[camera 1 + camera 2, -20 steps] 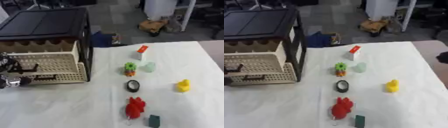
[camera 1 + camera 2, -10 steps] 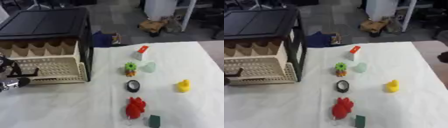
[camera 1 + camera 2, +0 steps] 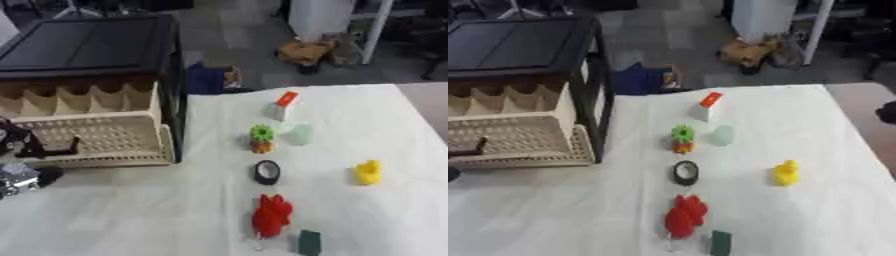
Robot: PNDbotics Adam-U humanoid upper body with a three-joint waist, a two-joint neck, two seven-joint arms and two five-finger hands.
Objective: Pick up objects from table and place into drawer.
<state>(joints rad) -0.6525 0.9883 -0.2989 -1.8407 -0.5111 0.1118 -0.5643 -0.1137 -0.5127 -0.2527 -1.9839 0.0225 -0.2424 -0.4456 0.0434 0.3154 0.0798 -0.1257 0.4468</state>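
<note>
A beige perforated drawer (image 3: 105, 137) stands pulled out of the black cabinet (image 3: 87, 47) at the left. My left hand (image 3: 16, 150), black and silver, is at the left edge with its fingers curled on the drawer's dark handle (image 3: 59, 149). On the white table lie a red-and-white box (image 3: 282, 103), a green toy on an orange base (image 3: 261, 138), a pale green cup (image 3: 300, 134), a black tape roll (image 3: 268, 171), a yellow duck (image 3: 367, 172), a red toy (image 3: 271, 215) and a dark green block (image 3: 309, 242). A dark shape (image 3: 887, 112) at the right edge may be my right hand.
The white tablecloth (image 3: 157, 215) spreads in front of the cabinet. Beyond the table's far edge are a blue bag (image 3: 208, 80), a brown bundle (image 3: 306, 50) and a white post (image 3: 378, 27) on the floor.
My left hand has drawn back toward the lower left with the handle, and the drawer has slid a little further out. The objects on the table have not moved.
</note>
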